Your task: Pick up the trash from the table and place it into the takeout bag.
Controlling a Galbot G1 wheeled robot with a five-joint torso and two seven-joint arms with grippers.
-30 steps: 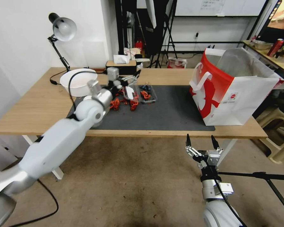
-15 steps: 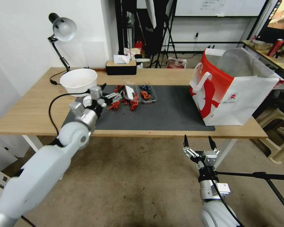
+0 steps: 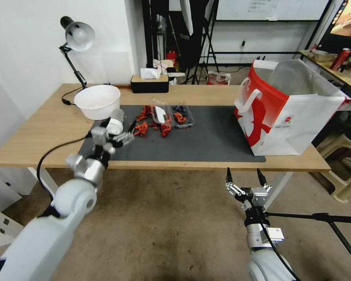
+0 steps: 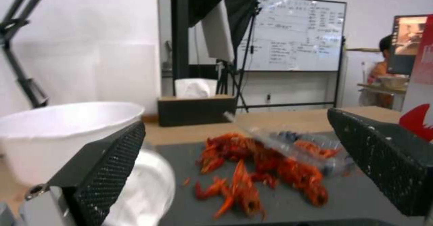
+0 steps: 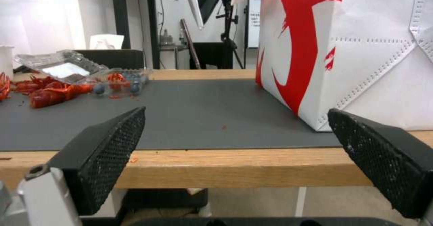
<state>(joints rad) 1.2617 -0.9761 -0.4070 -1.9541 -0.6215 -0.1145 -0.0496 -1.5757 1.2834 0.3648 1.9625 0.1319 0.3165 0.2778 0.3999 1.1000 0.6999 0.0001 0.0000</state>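
Note:
The trash lies on the left half of the table's dark mat [image 3: 206, 136]. It includes a white bowl [image 3: 97, 101], a white cup on its side [image 3: 116, 121], red crayfish shells [image 3: 152, 124] and a clear plastic box [image 3: 162, 114] with blueberries. My left gripper [image 3: 129, 132] hovers open and holding nothing just in front of the cup, over the mat's front left. In the left wrist view the bowl [image 4: 67, 128], cup [image 4: 151, 185] and shells [image 4: 252, 172] lie ahead of the spread fingers. The takeout bag [image 3: 288, 109] stands open at the table's right end. My right gripper [image 3: 243, 177] is open below the table's front edge [image 5: 234, 168], facing the bag [image 5: 361, 50].
A desk lamp [image 3: 78, 37] stands at the table's back left, and a tissue box [image 3: 149, 80] sits at the back edge. A beige stool [image 3: 347, 164] stands right of the table. A black tripod leg [image 3: 319, 216] crosses the floor by my right arm.
My left arm has drawn back from above the shells toward the table's front left, uncovering the white cup. The right gripper has shifted only slightly.

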